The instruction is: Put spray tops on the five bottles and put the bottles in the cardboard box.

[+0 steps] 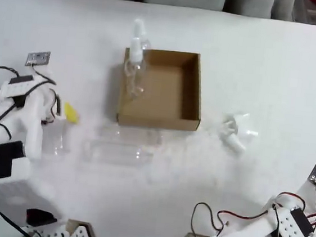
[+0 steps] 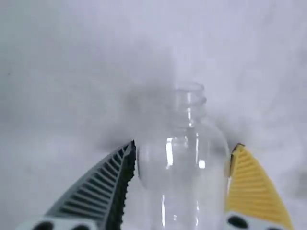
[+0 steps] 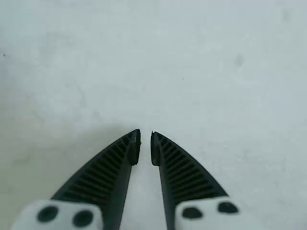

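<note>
A white tabletop (image 1: 265,62) carries an open, square, brown cardboard box (image 1: 158,120) near its middle. Just in front of the box, two clear capless plastic bottles (image 1: 117,153) lie on their sides. Right of the box, a little apart, sits a cluster of loose white spray tops (image 1: 236,131). Left of the box and nearer, a third clear capless bottle (image 2: 184,158) rests. Two capped clear bottles (image 1: 134,65) stand at the box's left wall; whether inside or outside cannot be told.
</note>
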